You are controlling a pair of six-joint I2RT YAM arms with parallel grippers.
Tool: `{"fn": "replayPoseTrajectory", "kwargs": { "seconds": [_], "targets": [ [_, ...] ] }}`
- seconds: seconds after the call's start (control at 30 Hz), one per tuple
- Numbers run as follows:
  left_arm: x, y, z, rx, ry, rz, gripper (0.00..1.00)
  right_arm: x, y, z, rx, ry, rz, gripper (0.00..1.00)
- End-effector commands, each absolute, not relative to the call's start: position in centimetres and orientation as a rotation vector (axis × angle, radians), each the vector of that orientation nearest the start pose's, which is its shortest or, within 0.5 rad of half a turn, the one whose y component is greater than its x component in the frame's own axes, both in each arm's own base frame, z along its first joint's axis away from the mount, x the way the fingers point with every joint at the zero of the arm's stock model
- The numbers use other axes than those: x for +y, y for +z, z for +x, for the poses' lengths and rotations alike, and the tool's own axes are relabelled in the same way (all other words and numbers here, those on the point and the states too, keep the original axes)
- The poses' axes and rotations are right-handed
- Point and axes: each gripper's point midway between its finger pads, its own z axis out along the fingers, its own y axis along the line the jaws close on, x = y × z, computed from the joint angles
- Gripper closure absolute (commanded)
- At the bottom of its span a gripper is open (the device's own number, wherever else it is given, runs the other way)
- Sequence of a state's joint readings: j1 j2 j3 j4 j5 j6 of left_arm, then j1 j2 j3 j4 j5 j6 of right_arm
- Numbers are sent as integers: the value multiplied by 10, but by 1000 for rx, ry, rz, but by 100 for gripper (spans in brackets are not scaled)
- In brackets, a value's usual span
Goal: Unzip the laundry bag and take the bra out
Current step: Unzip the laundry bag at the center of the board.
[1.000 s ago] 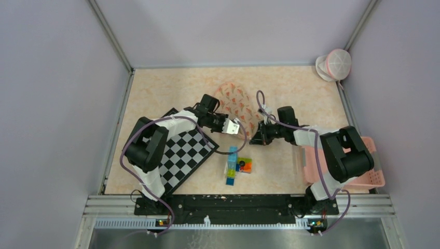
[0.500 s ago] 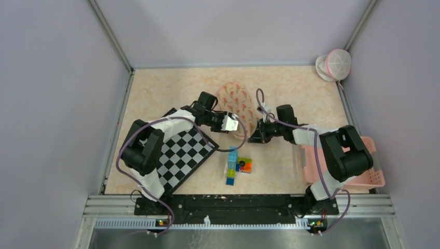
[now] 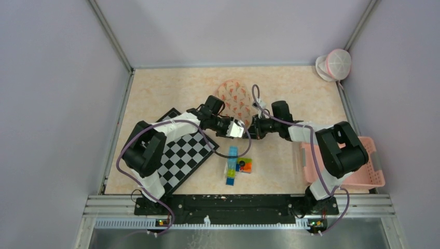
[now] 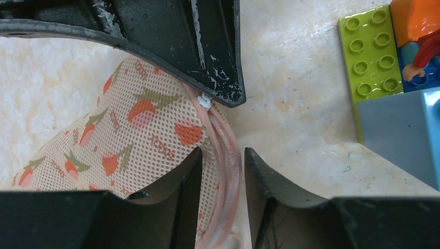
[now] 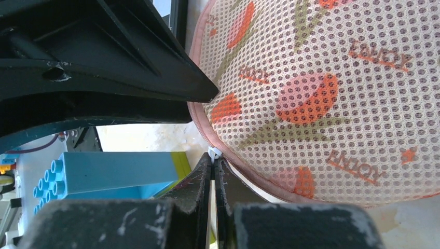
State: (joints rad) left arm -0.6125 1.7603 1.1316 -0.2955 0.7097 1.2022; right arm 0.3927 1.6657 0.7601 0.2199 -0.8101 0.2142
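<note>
The laundry bag [image 3: 234, 97] is a pale mesh pouch printed with orange fruit, lying mid-table. My left gripper [image 3: 239, 129] sits at its near edge. In the left wrist view its fingers [image 4: 222, 153] are partly open around the bag's pink zipper seam [image 4: 227, 155]. My right gripper [image 3: 255, 129] faces it from the right. In the right wrist view it [image 5: 213, 158] is shut on the small white zipper pull [image 5: 214, 151] at the bag's rim [image 5: 321, 93]. The pull also shows in the left wrist view [image 4: 204, 101]. The bra is at the back right corner.
A checkerboard mat [image 3: 187, 153] lies under the left arm. Toy bricks [image 3: 237, 166] sit just in front of both grippers and show in the left wrist view [image 4: 371, 52] and the right wrist view [image 5: 104, 171]. A pink basket [image 3: 363, 179] stands at the right. The white and pink bra [image 3: 334, 65] sits at the back right corner.
Both grippers have closed in on each other at the bag's near edge. The left moved right, the right moved left and slightly back, and the bag's near edge bunched up.
</note>
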Motion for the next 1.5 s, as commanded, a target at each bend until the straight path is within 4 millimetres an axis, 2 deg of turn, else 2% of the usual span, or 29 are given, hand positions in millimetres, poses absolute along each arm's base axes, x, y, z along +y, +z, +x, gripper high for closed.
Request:
{"fn": "replayPoseTrajectory", "kwargs": {
  "seconds": [0.0,0.13,0.23,0.6,0.9,1.0,1.07,1.1,1.13,1.17,1.23,1.37,1.47],
  "targets": [
    [-315,84,309,1197,-545,1964,66,272,91,296,2096,1234,-694,100],
    [-303,72,315,1240,-466,1975,89,268,88,289,2113,1225,-712,100],
    [-296,69,323,1271,-409,1949,100,264,83,282,2135,1217,-727,100],
    [-273,70,346,1296,-349,1923,100,253,72,266,2180,1205,-761,100],
    [-261,77,365,1338,-336,1872,100,257,74,264,2162,1233,-772,100],
    [-264,83,362,1356,-374,1834,100,260,78,268,2147,1239,-764,100],
    [-268,90,353,1337,-422,1815,95,263,81,271,2138,1245,-757,100],
    [-270,95,347,1315,-445,1812,88,265,81,273,2135,1250,-751,100],
    [-272,98,342,1294,-460,1811,76,267,83,275,2127,1252,-748,100],
    [-275,102,337,1268,-473,1812,68,269,84,277,2124,1255,-745,100],
    [-278,109,332,1240,-483,1802,58,274,86,280,2115,1263,-745,100],
    [-285,121,326,1214,-526,1782,51,279,91,287,2093,1270,-733,100],
    [-292,122,317,1164,-549,1818,47,283,92,290,2086,1279,-732,100]
  ]
}}
